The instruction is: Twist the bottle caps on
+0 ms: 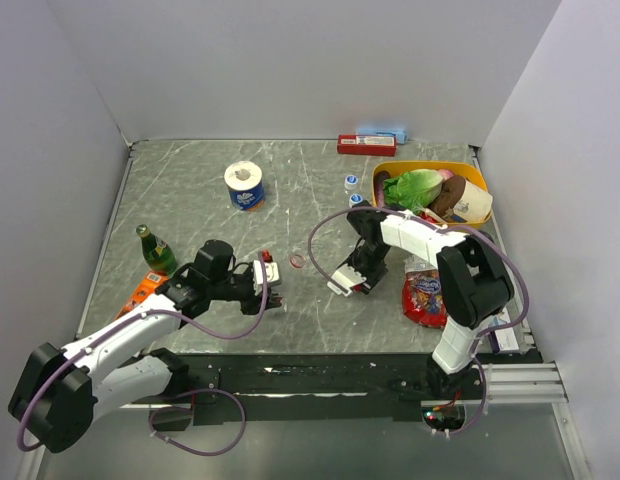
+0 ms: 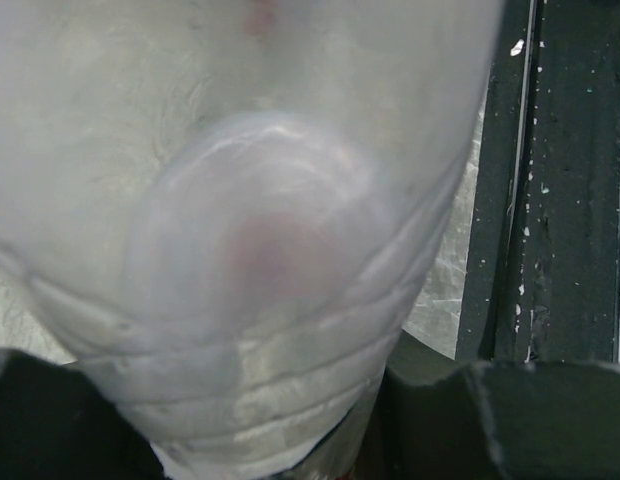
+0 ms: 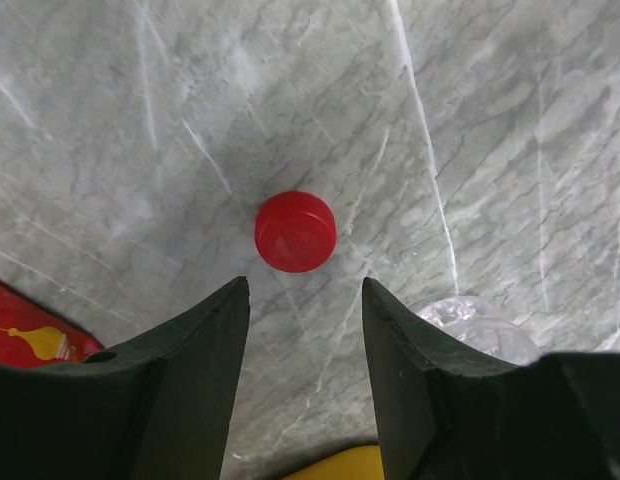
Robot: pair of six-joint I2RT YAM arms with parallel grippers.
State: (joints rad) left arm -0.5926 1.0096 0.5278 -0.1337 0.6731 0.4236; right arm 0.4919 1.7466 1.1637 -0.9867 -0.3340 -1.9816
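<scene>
Right end effector, jaws apart, sits near a round red plastic cap. Left end effector clamps a clear plastic bottle.

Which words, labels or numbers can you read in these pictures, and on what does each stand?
No text can be read.
Red snack bag: print too small.
Red box: too small.
Orange pack: blurred.
Green bottle label: too small.
Clear bottle in left pincer: blurred, nothing legible.
</scene>
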